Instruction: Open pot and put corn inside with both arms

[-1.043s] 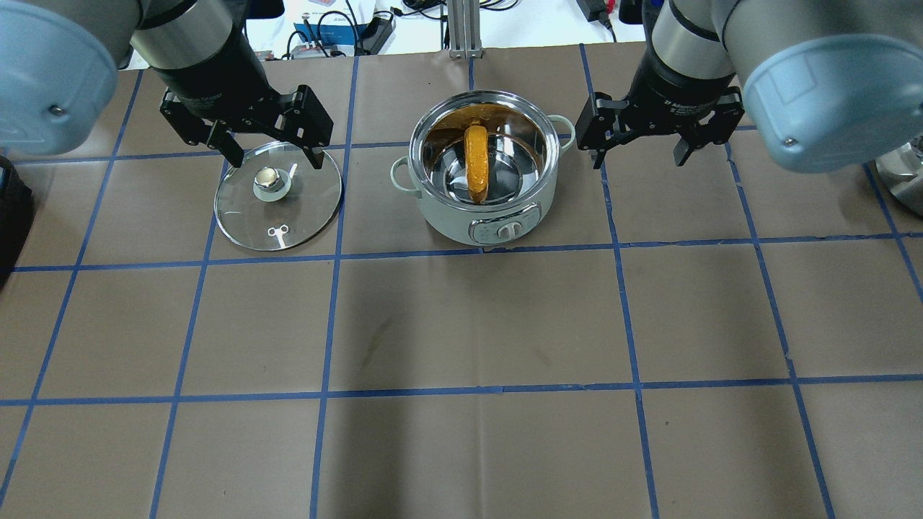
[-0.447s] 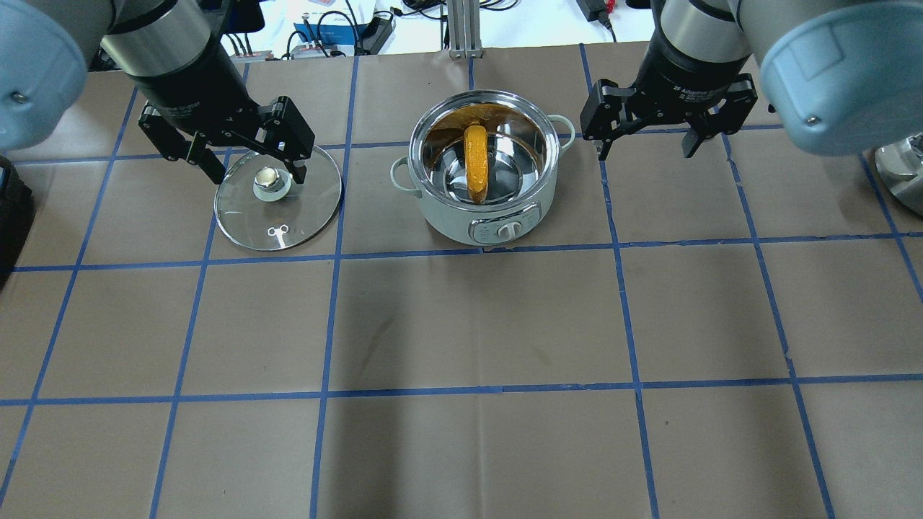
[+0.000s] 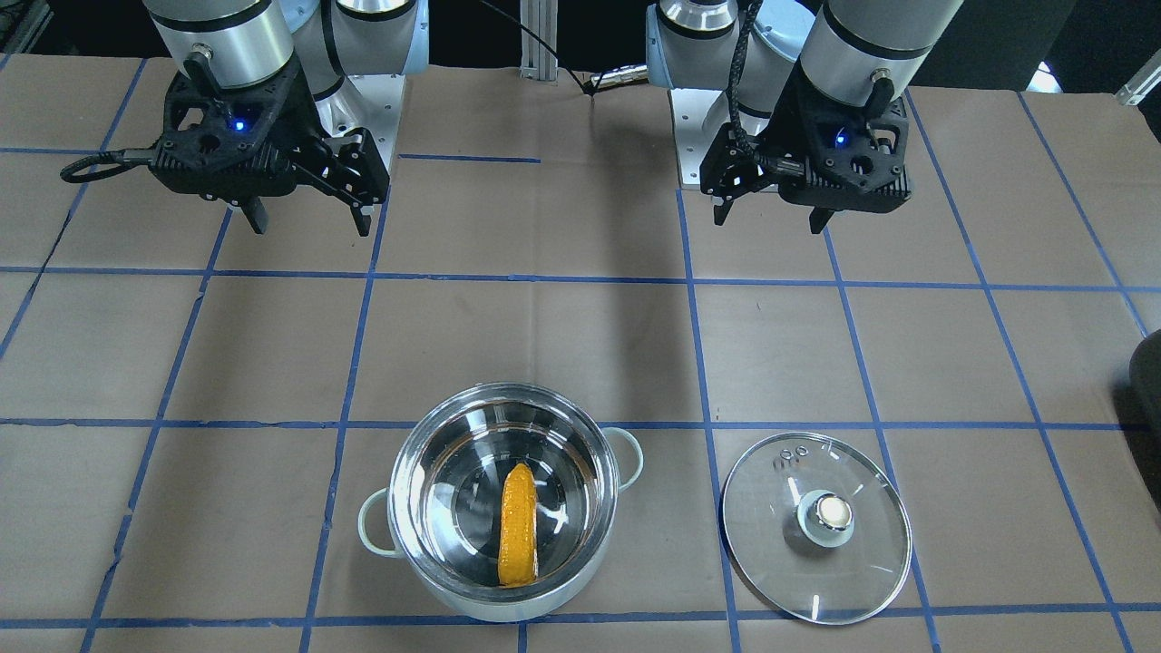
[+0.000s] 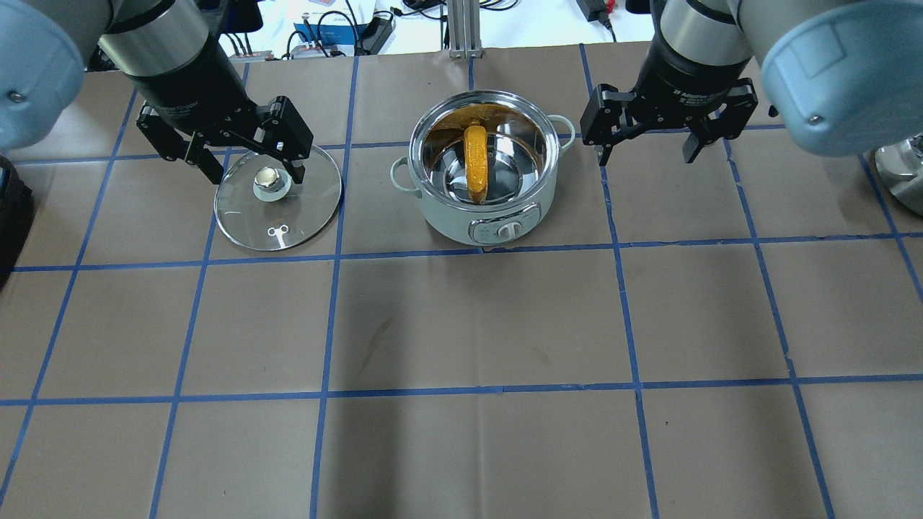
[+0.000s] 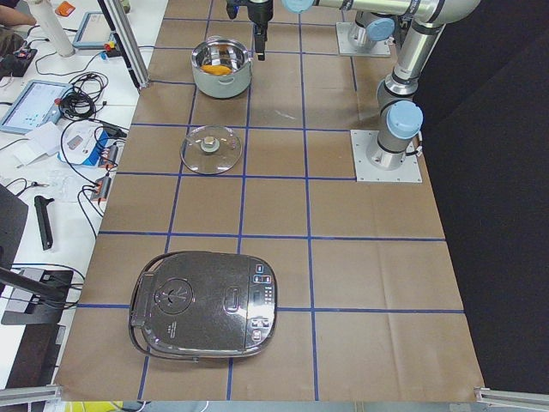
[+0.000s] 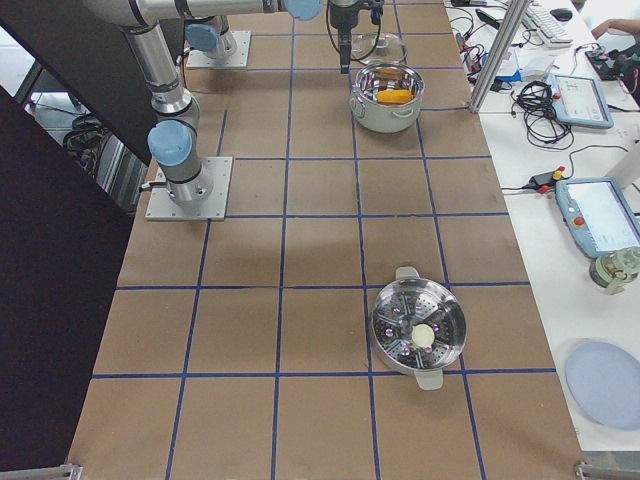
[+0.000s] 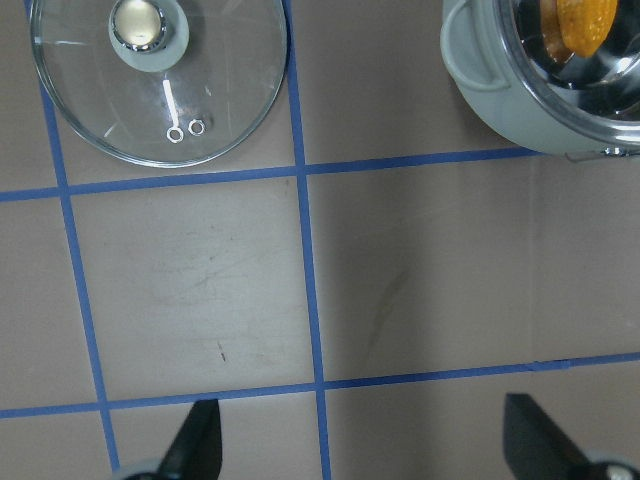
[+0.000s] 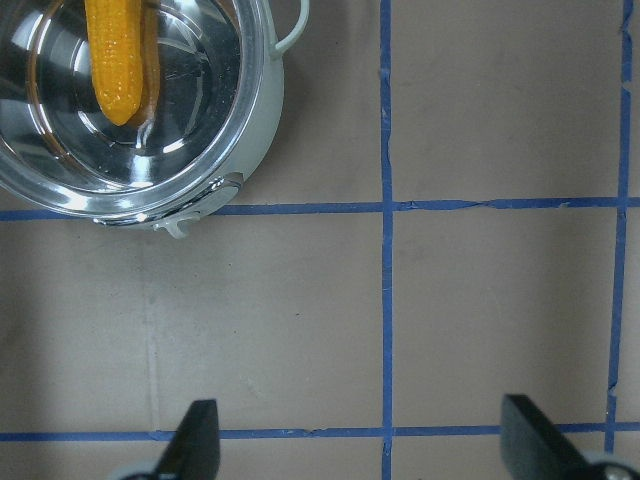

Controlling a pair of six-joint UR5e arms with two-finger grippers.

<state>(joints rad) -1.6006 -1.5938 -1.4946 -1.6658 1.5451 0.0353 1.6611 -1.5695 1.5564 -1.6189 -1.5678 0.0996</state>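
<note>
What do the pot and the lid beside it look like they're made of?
Pot: inside looks like mirror-polished steel, reflecting the corn; outside matte pale green, painted metal or plastic. Lid: likely clear glass, since the brown table cover shows through; knob shiny, metal-looking.

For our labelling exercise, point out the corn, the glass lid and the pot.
corn [image 3: 518,526], front-facing view, middle of the ear.
glass lid [image 3: 825,515], front-facing view, its knob.
pot [image 4: 441,218], overhead view, pale front wall.

The corn [image 4: 476,162] lies in the pot [image 4: 447,220], which stands on the table [image 4: 476,324] midway along the edge opposite the robot. The lid [image 4: 288,216] lies apart, toward the left end.
</note>
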